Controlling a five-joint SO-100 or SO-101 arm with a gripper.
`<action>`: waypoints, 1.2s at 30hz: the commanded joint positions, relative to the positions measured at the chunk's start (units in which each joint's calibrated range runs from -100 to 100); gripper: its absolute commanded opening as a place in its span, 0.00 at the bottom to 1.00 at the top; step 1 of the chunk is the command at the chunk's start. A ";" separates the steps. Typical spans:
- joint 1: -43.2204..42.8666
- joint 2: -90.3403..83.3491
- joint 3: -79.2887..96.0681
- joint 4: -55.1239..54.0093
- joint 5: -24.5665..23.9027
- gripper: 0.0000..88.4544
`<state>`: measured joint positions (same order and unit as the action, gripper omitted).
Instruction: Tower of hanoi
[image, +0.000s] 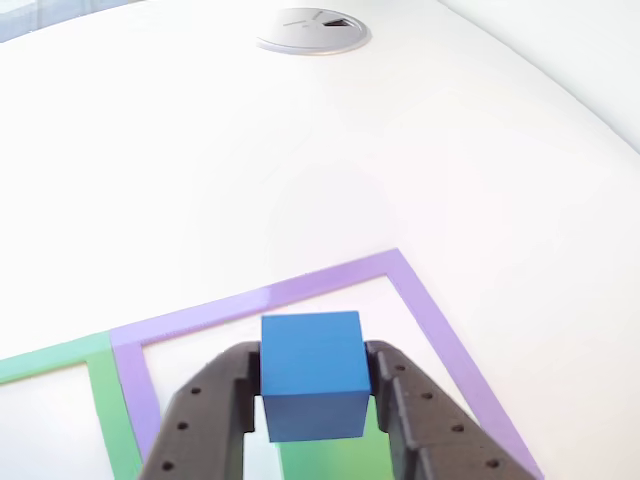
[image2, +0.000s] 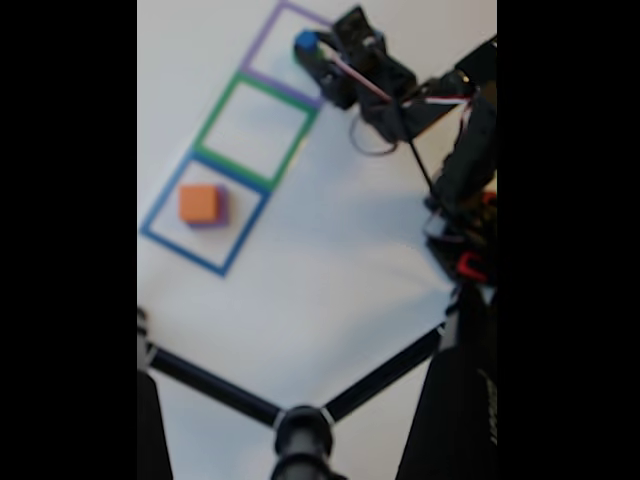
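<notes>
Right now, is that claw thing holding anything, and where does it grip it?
Yes: the gripper holds the blue cube, its jaws pressing the cube's two opposite side faces.

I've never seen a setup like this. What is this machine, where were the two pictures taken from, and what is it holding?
It is a small robot arm on a white table. One picture comes from a camera riding by its claw, whose two black fingers grip a blue cube. The other picture looks down from above: it is blurry, but shows the arm reaching over three taped square outlines, purple, green and blue. Inside the blue outline an orange block sits on a purple block.
</notes>
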<state>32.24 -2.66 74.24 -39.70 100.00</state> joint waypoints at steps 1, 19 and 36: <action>-2.14 -26.13 -1.96 30.23 0.00 0.03; -23.04 -49.22 -73.33 137.92 0.00 0.02; -34.06 -49.94 -68.15 134.20 0.00 0.02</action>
<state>-0.76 -51.63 2.26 98.39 99.82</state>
